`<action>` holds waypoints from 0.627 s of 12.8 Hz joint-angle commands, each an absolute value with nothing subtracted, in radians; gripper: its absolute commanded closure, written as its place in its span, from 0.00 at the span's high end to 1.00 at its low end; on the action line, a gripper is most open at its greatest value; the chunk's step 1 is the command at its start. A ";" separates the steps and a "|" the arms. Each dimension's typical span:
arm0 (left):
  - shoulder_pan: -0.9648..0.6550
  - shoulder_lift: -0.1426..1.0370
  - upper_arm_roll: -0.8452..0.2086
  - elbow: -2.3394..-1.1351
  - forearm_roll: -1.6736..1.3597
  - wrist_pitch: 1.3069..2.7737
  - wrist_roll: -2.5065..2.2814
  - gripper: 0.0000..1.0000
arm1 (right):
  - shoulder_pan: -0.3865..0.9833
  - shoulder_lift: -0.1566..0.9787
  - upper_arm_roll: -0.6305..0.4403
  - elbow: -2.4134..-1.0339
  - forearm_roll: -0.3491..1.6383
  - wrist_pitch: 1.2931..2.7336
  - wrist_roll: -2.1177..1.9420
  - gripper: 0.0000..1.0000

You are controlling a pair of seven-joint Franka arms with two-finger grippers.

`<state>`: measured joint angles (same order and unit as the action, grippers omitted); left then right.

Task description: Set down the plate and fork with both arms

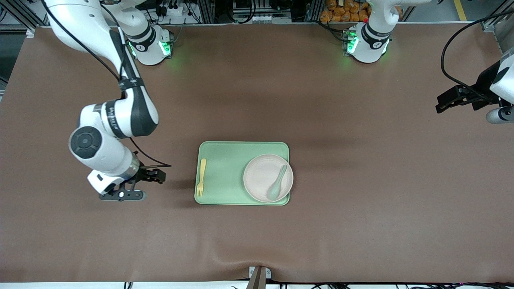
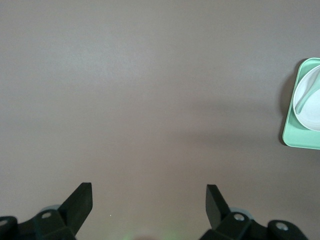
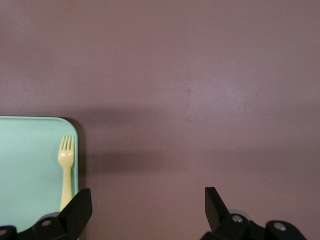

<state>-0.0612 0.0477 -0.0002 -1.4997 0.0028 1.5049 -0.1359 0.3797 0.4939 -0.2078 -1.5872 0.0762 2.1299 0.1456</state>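
A green tray (image 1: 225,176) sits in the middle of the brown table (image 1: 361,180). The plate (image 1: 263,176) lies on the tray, at the end toward the left arm. Its rim reaches the tray's edge there. A green spoon (image 1: 278,184) lies in the plate. The fork (image 1: 201,177) lies flat on the tray too, along the edge toward the right arm. Its prongs point toward the front camera. The fork and the plate are well apart.

The right gripper (image 1: 150,175) hangs well above bare table, near the fork end of the tray. Its fingers (image 3: 80,207) are spread wide and hold nothing. In the right wrist view the fork and the tray corner show just past one finger.

The left gripper (image 1: 445,102) is over bare table at the left arm's end, well apart from the tray. Its fingers (image 2: 80,200) are spread wide too, with nothing between them. The left wrist view shows mostly table, with the tray and plate at the picture's edge.
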 commanded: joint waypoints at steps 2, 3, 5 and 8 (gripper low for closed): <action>-0.067 0.038 0.000 -1.496 0.008 1.493 -0.120 1.00 | 0.342 0.428 -0.192 -1.603 0.081 2.115 0.115 1.00; -0.067 0.038 -0.002 -1.496 0.008 1.493 -0.120 1.00 | 0.334 0.420 -0.192 -1.603 0.081 2.096 0.106 1.00; -0.061 0.034 -0.021 -1.500 0.002 1.488 -0.129 1.00 | 0.318 0.404 -0.192 -1.605 0.081 2.080 0.083 1.00; -0.060 0.031 -0.035 -1.502 0.006 1.466 -0.137 1.00 | 0.282 0.377 -0.192 -1.605 0.081 2.027 0.045 1.00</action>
<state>-0.0641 0.0477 -0.0230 -1.4994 0.0028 1.4856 -0.1362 0.3213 0.4185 -0.2081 -1.5869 0.0762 2.0598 0.0838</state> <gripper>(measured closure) 0.000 0.000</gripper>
